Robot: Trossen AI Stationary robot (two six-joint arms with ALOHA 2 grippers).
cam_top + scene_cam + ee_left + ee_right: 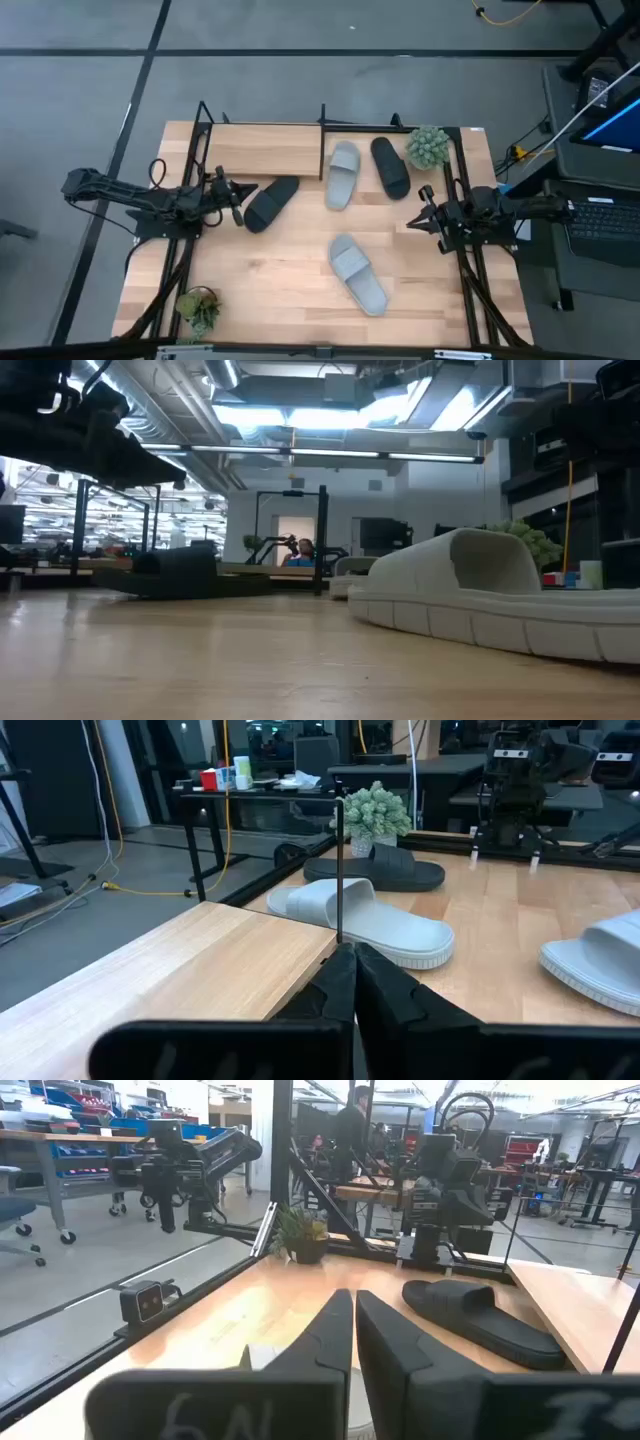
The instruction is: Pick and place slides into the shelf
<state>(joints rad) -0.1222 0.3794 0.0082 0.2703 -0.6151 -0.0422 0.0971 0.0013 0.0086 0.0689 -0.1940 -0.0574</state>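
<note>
The shelf point(265, 150) stands at the table's far edge, its board bare; the board point(170, 970) also shows in the left wrist view. One black slide point(272, 203) lies just in front of the shelf, sole down. My left gripper point(240, 201) is shut, held well above the table. A pale grey slide point(342, 173) and the second black slide point(390, 166) lie side by side right of the shelf. The other pale grey slide point(358, 273) lies mid-table, toward the near edge. My right gripper point(424, 211) is shut and waits over the table's right side. My left gripper point(352, 982) points level toward the table's right, well above the level of the black slide. The slide lies flat on the table. The shut fingers do not touch it.
A green potted plant point(428, 146) stands at the far right corner beside the black slide, another point(200, 308) at the near left corner. Black frame rods run along both sides of the table. Bare wood lies between the mid-table grey slide and the left arm.
</note>
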